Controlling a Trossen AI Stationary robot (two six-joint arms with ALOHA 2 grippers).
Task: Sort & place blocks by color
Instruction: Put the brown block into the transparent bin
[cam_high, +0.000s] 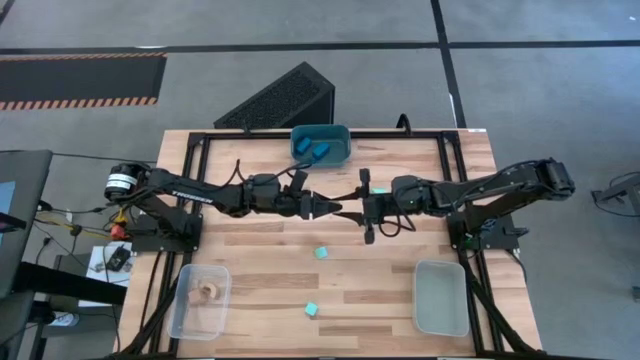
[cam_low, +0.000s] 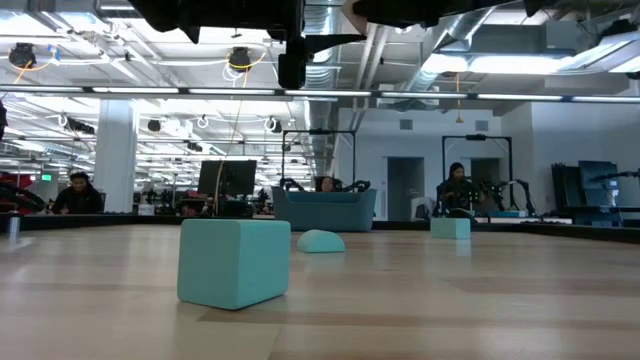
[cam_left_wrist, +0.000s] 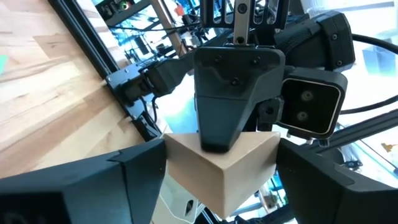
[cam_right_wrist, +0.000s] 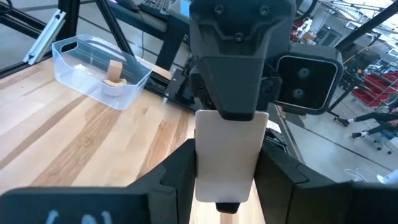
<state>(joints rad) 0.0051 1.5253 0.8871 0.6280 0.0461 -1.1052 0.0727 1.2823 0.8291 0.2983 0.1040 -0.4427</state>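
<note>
Above the middle of the table (cam_high: 400, 300), the tan wedge block (cam_left_wrist: 221, 171) sits between both grippers at once, with the right gripper (cam_high: 352, 212) pinching it and the left gripper (cam_high: 335, 208) holding its sides.

Both end effectors (cam_high: 345, 209) tip-to-tip, mid-table

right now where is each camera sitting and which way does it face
High: overhead, looking straight down; both arms meet mid-table.
Low: tabletop level, facing the room; teal block nearest, arms overhead.
Left wrist: past its own fingers at the tan wedge and right gripper.
Right wrist: past its own fingers at the left gripper.
Both wrist views share the wedge.
</note>
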